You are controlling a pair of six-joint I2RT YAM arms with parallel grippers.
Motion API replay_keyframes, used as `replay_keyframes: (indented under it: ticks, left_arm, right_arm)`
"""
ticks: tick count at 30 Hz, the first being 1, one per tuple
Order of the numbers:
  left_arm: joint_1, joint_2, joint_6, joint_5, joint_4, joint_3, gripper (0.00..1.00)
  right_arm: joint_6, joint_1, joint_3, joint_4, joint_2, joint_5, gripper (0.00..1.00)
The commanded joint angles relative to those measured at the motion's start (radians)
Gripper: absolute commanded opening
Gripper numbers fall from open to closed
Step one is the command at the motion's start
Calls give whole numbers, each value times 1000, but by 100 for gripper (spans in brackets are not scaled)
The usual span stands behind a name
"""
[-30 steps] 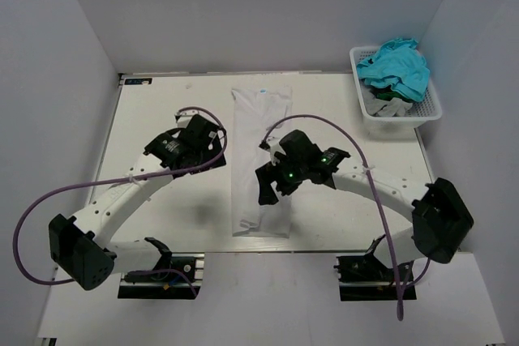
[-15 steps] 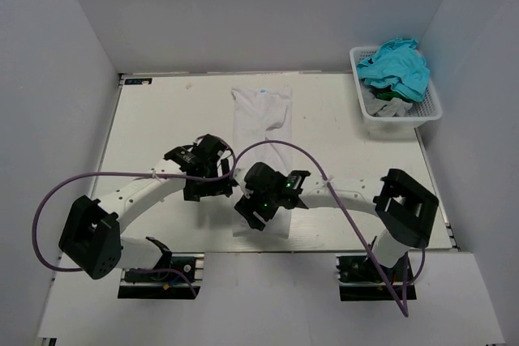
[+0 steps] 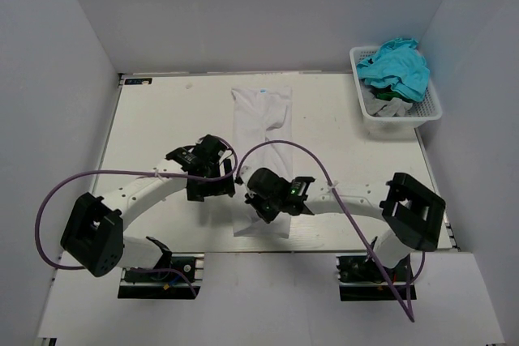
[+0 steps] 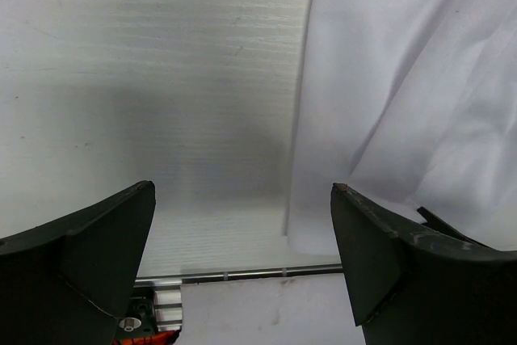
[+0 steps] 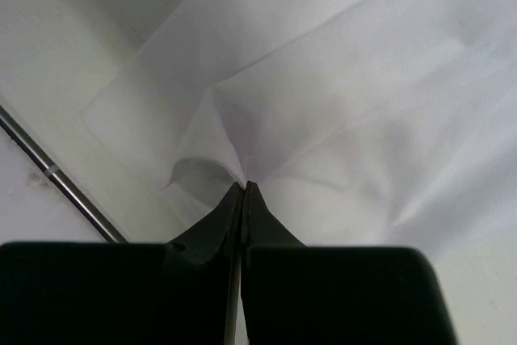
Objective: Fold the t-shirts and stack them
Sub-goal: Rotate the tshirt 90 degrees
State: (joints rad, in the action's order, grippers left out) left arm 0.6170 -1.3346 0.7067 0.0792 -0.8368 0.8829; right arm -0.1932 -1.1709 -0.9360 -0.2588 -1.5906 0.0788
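Note:
A plain white t-shirt (image 3: 261, 119) lies as a long narrow strip down the middle of the table, its small blue neck label at the far end. My right gripper (image 3: 258, 205) is low over the near part of the strip. In the right wrist view it (image 5: 245, 186) is shut on a pinched ridge of the white cloth (image 5: 339, 78). My left gripper (image 3: 213, 192) hangs open just left of the strip's near left edge. In the left wrist view the gripper (image 4: 242, 191) has bare table between its fingers, and the shirt (image 4: 404, 78) lies to the right.
A white mesh basket (image 3: 431, 111) at the far right corner holds a teal shirt (image 3: 397, 66) and a grey one (image 3: 388, 104). The table's near edge with its metal rail (image 4: 242, 274) runs close below the shirt's near end.
Both arms swung toward the near end of the white t-shirt. The right gripper came down on the cloth and went from open to shut on it. The left gripper stayed open.

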Motion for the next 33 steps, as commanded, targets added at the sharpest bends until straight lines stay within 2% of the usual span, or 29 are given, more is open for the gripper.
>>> replay_keyframes:
  ticks: [1,8,14,15,19,22,26,31,33]
  left_arm:
    - [1,11,-4,-22,25,-9,100]
    - [1,-23,-4,-42,34,13,100]
    - [13,-84,-22,-52,83,82,100]
    - [13,-100,-23,-15,102,100,100]
    - [3,-240,-59,27,221,276,100]
    - [3,-329,-36,59,251,418,100]
    - [3,-494,-56,-44,330,571,100]
    - [-7,-782,-70,-3,197,738,100]
    - [-7,-836,-70,13,117,813,100]
  right_arm:
    - [-97,-13,48,13,86,58,0]
    - [-226,-30,169,53,195,-25,0]
    - [-259,-42,181,49,201,15,0]
    - [-270,-45,196,56,216,21,0]
    - [-287,-41,210,69,221,39,0]
    - [-288,-41,210,66,215,45,0]
    - [-282,-36,229,89,216,55,0]
    - [-287,-38,230,78,218,65,0]
    - [-296,-38,243,82,231,68,0]
